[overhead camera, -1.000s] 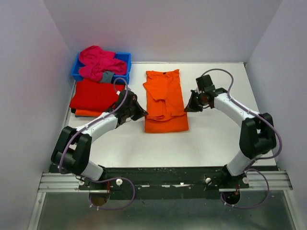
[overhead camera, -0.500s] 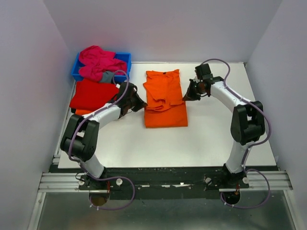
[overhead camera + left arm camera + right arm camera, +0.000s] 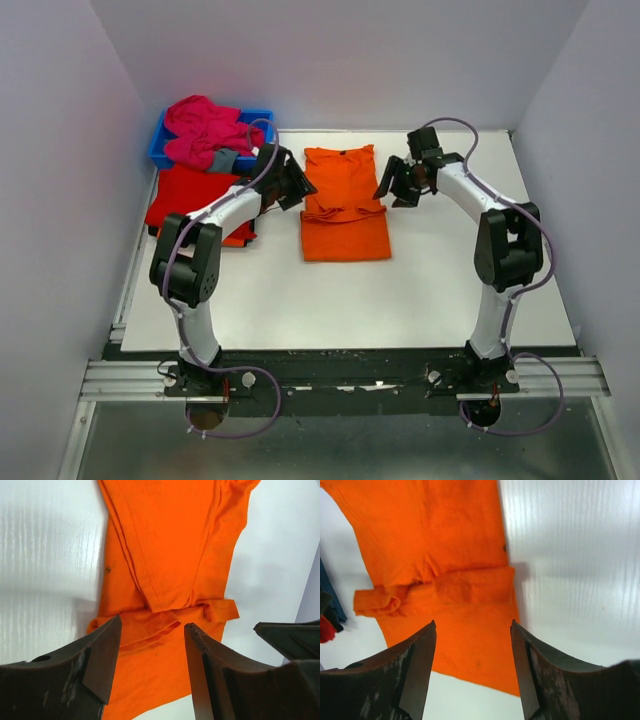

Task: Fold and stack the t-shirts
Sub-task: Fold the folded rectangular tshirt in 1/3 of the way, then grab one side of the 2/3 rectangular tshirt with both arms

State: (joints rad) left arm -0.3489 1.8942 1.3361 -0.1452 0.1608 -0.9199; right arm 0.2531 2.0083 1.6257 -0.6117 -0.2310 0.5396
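orange shirt [image 3: 345, 205]: lies flat mid-table between the two claws, collar toward the far side. Its sides are folded in to a long strip, and a bunched sleeve fold crosses it about halfway down.
left claw [image 3: 290, 186]: jaws spread wide with nothing in them, poised just beside the shirt's left edge by the sleeve fold.
right claw [image 3: 392, 188]: equally wide and empty, just beside the right edge at about the same level.
handling: we judge the cloth light, limp and not fragile. It will sag between two holds, drag on the table [image 3: 330, 290], and its stacked layers may slide apart.
where to hold: we would pinch both long edges at matching points, each claw biting through every layer. If we catch only the top ply, the side folds could come open.
red shirt [image 3: 190, 195]: folded at the left side of the table, partly under the left arm.
pink shirt [image 3: 205, 130]: bunched in the bin [image 3: 262, 118], with a grey cloth [image 3: 222, 160] at its near rim.
edges: the collar end sits near the table's far edge, so we see little room beyond it. The red shirt and bin crowd the left arm's side.
open room: bare table lies nearer us than the hem and off to the right, so we think folding toward the near side is safest.
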